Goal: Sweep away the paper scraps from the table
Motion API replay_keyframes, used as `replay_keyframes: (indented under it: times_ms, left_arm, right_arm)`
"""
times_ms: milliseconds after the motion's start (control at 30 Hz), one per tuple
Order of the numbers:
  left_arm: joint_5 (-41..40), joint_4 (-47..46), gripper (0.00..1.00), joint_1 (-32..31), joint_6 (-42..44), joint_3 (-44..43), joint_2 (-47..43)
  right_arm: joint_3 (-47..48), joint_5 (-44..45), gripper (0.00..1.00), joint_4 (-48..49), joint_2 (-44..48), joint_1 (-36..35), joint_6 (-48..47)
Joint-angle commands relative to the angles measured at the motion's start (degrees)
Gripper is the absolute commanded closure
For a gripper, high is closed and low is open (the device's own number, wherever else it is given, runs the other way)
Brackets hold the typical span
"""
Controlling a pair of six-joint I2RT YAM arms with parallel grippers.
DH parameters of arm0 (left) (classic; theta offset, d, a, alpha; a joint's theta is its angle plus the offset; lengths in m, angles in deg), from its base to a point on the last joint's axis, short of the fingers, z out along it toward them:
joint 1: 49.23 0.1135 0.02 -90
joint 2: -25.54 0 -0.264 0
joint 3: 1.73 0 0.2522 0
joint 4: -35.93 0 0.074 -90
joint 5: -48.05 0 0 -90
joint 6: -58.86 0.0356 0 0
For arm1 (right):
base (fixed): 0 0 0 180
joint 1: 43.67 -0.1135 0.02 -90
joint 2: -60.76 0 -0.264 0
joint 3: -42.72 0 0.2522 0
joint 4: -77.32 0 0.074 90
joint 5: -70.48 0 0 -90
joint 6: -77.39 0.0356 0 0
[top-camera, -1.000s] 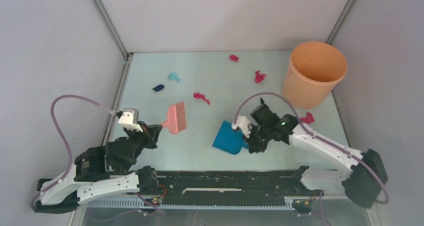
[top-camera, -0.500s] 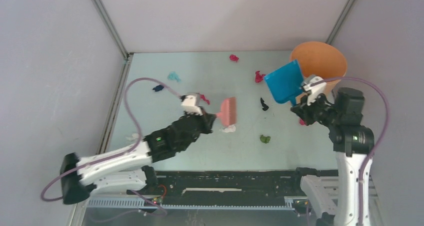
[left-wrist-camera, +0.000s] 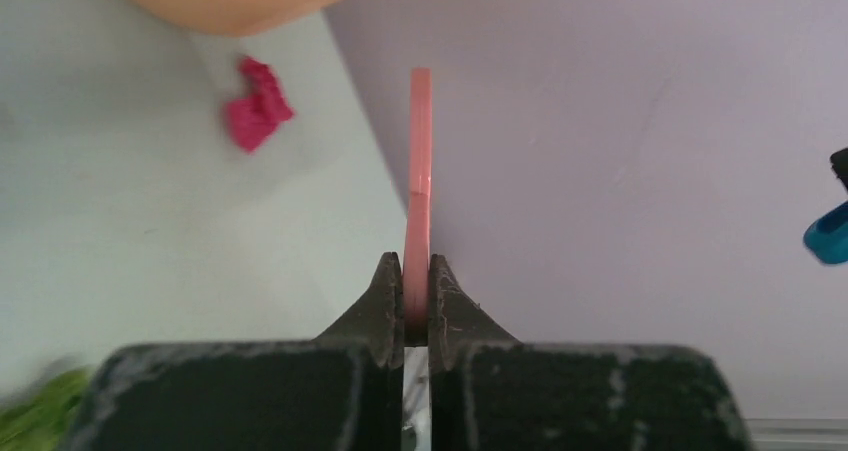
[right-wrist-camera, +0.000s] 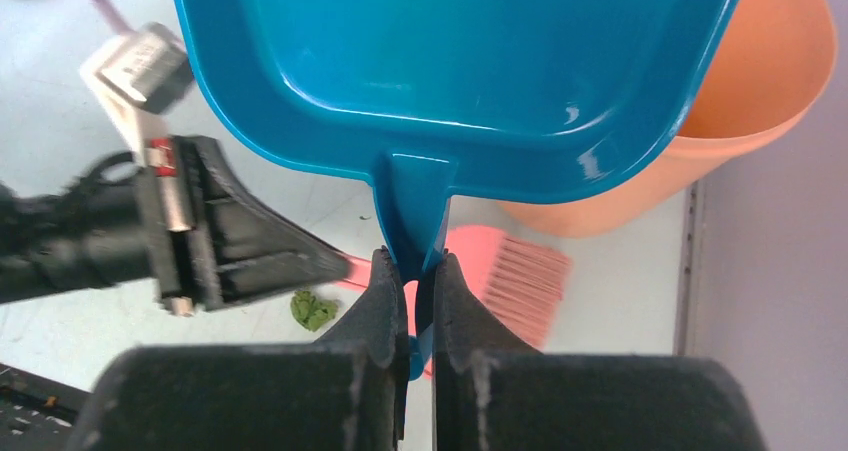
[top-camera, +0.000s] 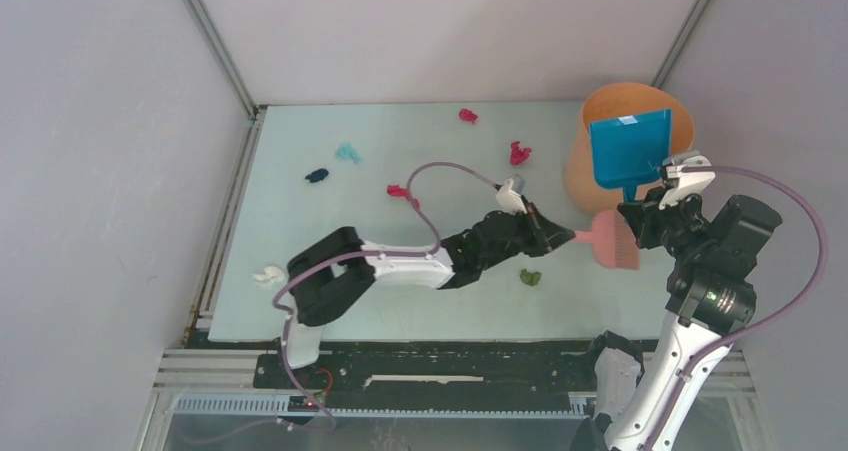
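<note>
My left gripper point(top-camera: 562, 236) point(left-wrist-camera: 417, 271) is shut on the handle of the pink brush point(top-camera: 613, 243) point(left-wrist-camera: 419, 171), stretched to the table's point(top-camera: 300, 231) right edge. My right gripper point(top-camera: 645, 199) point(right-wrist-camera: 411, 271) is shut on the handle of the blue dustpan point(top-camera: 628, 147) point(right-wrist-camera: 450, 61), held up against the orange bucket point(top-camera: 600, 186). Paper scraps lie about: magenta ones point(top-camera: 467, 115) point(top-camera: 519, 153) point(top-camera: 402, 192), teal point(top-camera: 347, 153), navy point(top-camera: 316, 175), green point(top-camera: 529, 278) point(right-wrist-camera: 313, 309) and white point(top-camera: 266, 274). Another magenta scrap point(left-wrist-camera: 257, 117) lies by the bucket's foot.
The orange bucket point(right-wrist-camera: 760, 81) stands at the table's far right corner. Grey walls close in the left, back and right sides. The left arm lies across the middle of the table. A metal rail point(top-camera: 222, 221) runs along the left edge.
The left arm has stretched right, carrying the brush from mid-table to the right edge. The right arm has turned the dustpan upright at the bucket.
</note>
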Motion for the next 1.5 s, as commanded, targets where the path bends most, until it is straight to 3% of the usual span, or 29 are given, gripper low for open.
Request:
replay_keyframes:
  times_ms: [0, 233, 400, 500, 633, 867, 1067, 1200, 1333, 1467]
  left_arm:
    - [4.72, -9.79, 1.0, -1.02, -11.34, -9.08, 7.37]
    - [3.15, 0.79, 1.0, -2.45, -15.64, -20.18, 17.36]
    - [0.83, 20.93, 1.0, -2.62, -14.62, -34.35, 23.91]
    - [4.3, 31.73, 1.0, -1.78, -15.91, -44.68, 29.89]
    - [2.27, 32.03, 1.0, -1.28, -20.27, -37.98, 27.96]
    - [-2.69, 32.61, 1.0, 0.46, -16.38, -20.97, 15.07]
    - [-5.35, 30.37, 1.0, 4.25, -15.29, 1.59, 1.04]
    - [-7.33, 28.48, 1.0, 6.44, -13.47, 11.89, -7.18]
    - [-5.53, 25.87, 1.0, 5.9, -5.77, 9.55, -10.79]
    - [-3.36, 17.58, 1.0, 3.97, -2.96, 5.62, -10.27]
  right_arm:
    - [1.01, -3.43, 1.0, 1.13, -1.74, 0.73, 2.5]
    - [0.97, -3.3, 1.0, 1.93, -1.97, 0.72, 3.43]
    - [1.0, -3.38, 1.0, 1.02, -1.92, 0.75, 3.37]
    - [0.97, -3.77, 1.0, 0.55, -1.83, 0.77, 3.1]
    - [0.96, -4.18, 1.0, 0.5, -1.51, 0.74, 2.85]
    - [1.06, -4.19, 1.0, -2.26, 0.12, 0.46, -2.54]
    - [3.8, -2.49, 1.0, -7.48, -0.41, -2.16, -7.99]
    - [5.47, -1.26, 1.0, -9.34, -1.38, -3.41, -9.48]
    - [6.74, -0.79, 1.0, -9.57, -2.22, -3.98, -9.16]
    - [7.26, -0.71, 1.0, -10.0, -2.69, -4.47, -8.14]
